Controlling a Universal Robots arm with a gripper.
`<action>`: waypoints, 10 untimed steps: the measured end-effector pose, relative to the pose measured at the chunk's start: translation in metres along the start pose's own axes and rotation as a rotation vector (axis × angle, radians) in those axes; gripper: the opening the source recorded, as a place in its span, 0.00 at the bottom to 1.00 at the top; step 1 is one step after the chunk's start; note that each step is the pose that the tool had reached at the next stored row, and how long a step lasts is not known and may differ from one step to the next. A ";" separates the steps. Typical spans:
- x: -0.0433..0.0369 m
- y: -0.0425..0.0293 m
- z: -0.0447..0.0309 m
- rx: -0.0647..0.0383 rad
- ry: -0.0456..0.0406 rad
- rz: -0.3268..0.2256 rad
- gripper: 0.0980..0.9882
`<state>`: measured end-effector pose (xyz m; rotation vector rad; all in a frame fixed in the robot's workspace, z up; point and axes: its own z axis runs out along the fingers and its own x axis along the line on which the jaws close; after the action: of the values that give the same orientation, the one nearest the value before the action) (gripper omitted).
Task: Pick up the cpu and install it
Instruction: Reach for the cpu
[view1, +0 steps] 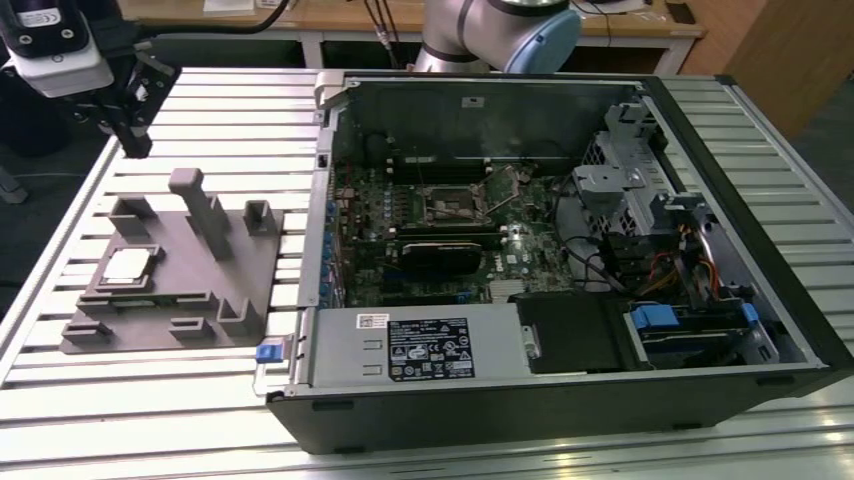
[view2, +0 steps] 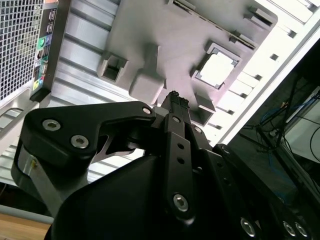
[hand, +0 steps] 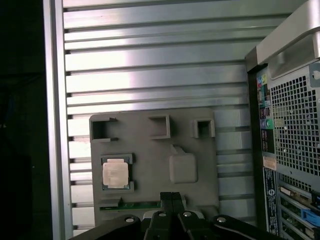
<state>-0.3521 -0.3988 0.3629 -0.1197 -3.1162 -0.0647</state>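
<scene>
The cpu (view1: 130, 264) (view2: 216, 68) (hand: 115, 173), a small pale silver square chip, lies flat in a recess of the grey plastic tray (view1: 200, 285) (hand: 150, 150) on the exterior view's left. My gripper (view1: 136, 148) (view2: 173, 98) (hand: 171, 196) hangs high above the far end of the tray, well apart from the chip. Its black fingers are shut together with nothing between them. The open socket frame (view1: 445, 203) sits on the motherboard inside the computer case (view1: 561, 400).
The tray has upright posts (view1: 200, 205) and small blocks around its edge. The open case's rear panel (hand: 290, 125) stands right beside the tray. Everything rests on a ribbed aluminium table (view1: 134, 410); the arm's base (view1: 501, 30) stands behind the case.
</scene>
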 end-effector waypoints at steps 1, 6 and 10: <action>0.0011 -0.0001 0.0002 0.000 0.0004 0.000 0.01; 0.0062 -0.0005 0.0011 0.000 0.0026 0.000 0.01; 0.0106 -0.0009 0.0019 0.000 0.0044 0.000 0.01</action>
<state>-0.3628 -0.3988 0.3613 -0.1196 -3.1118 -0.0645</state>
